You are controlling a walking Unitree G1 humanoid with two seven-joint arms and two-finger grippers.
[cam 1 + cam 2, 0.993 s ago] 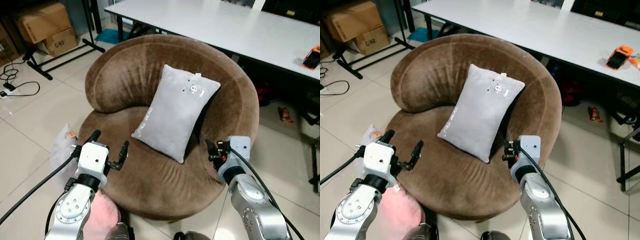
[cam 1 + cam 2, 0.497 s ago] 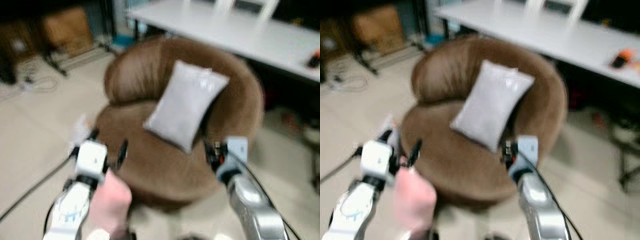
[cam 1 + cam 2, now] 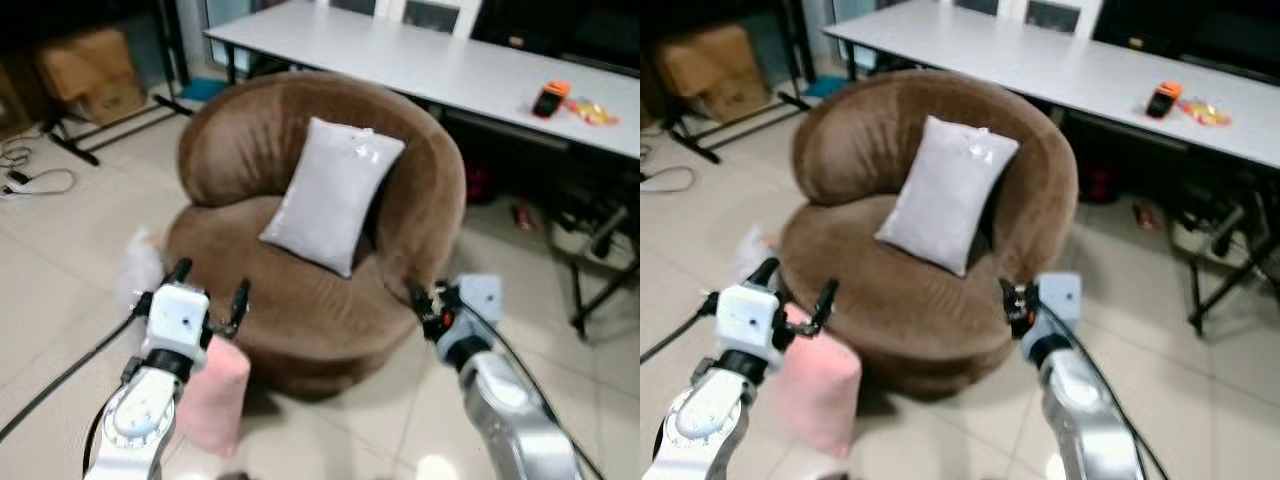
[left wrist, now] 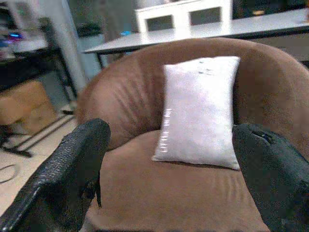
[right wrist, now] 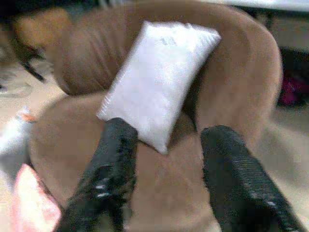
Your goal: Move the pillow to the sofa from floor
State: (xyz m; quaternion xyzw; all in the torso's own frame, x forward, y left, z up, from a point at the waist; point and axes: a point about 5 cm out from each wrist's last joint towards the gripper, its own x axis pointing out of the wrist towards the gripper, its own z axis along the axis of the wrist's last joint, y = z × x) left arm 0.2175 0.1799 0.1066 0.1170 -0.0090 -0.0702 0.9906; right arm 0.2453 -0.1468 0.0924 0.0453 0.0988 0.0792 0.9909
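Left hand (image 3: 208,295) is low at the sofa's front-left, fingers spread, holding nothing; a pink soft thing (image 3: 213,394) sits on the floor (image 3: 60,270) right under that wrist, can't tell what it is. Right hand (image 3: 428,303) is at the sofa's front-right edge, fingers parted in its wrist view, also empty. Both hands are well short of the pillow (image 3: 332,193), which lies ahead and between them. The grey pillow is already on the brown sofa (image 3: 300,310), standing tilted on the seat with its upper part leaning on the backrest, lower corner toward the front, so placement looks done. Handling, if it needs a nudge: looks light and soft, stuffed, cover smooth with a slight sheen, so likely a bit slippery and it will sag rather than hold shape; not fragile. Best grip is a pinch deep on a corner or along a side seam, or squeeze it between both hands across the short side. Nearest grab point is the bottom corner, closer to the right hand. Behind the sofa, a white tabletop (image 3: 420,60) with an orange device (image 3: 548,98); cardboard box (image 3: 85,70) far left.
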